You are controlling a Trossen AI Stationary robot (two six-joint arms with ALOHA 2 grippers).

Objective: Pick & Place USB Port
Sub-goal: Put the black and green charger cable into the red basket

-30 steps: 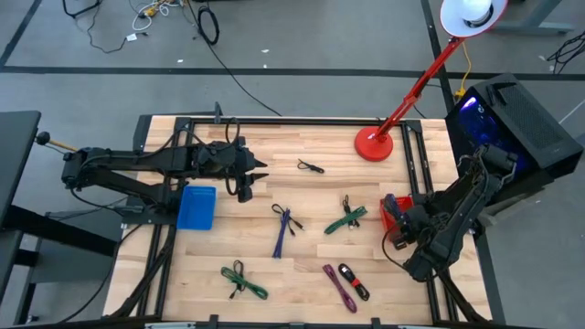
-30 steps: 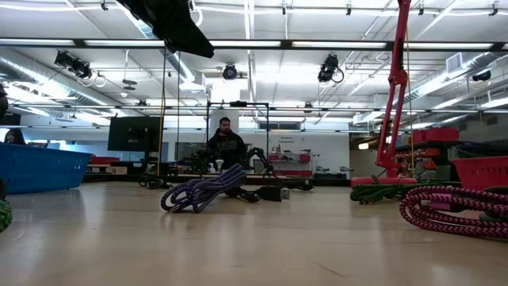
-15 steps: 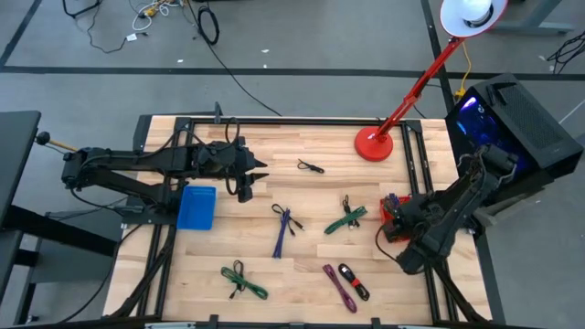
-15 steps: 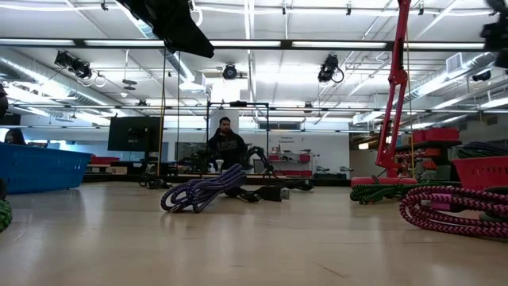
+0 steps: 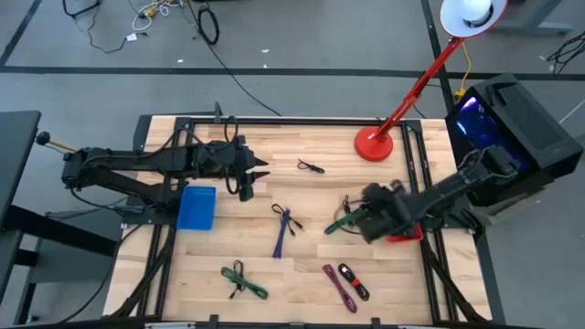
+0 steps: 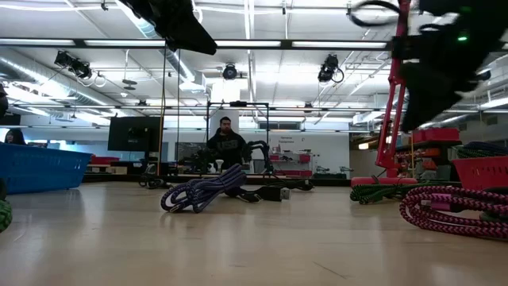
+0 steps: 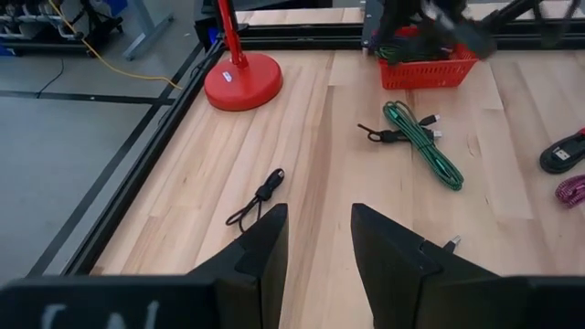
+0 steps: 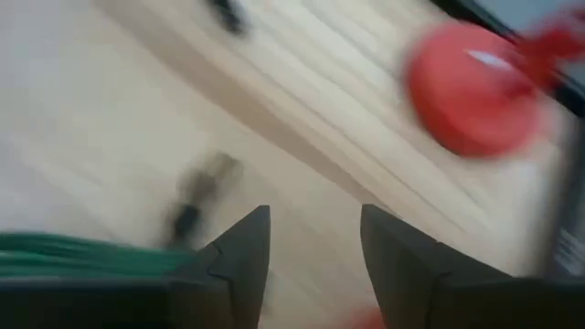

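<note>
Several bundled cables lie flat on the wooden table: a small black one [image 5: 311, 166], a blue-purple one [image 5: 283, 228], a green one [image 5: 344, 219], a second green one [image 5: 243, 281], a magenta one [image 5: 340, 286] and a black-red one [image 5: 355, 281]. My right gripper [image 5: 358, 219] hovers open just right of the first green cable [image 8: 64, 251], well above the table in the low view [image 6: 432, 71]. My left gripper [image 5: 259, 174] waits open above the table near the blue bin, facing the small black cable [image 7: 256, 196].
A blue bin [image 5: 196, 208] stands at the table's left. A red basket [image 5: 402, 234] sits at the right, partly under my right arm. The red lamp base [image 5: 373, 143] stands near the far right. Bare wood lies between the cables. A person stands far behind the table [image 6: 226, 143].
My right arm has swung quickly from the red basket at the table's right toward the left, ending beside the green cable. The cables have stayed where they were.
</note>
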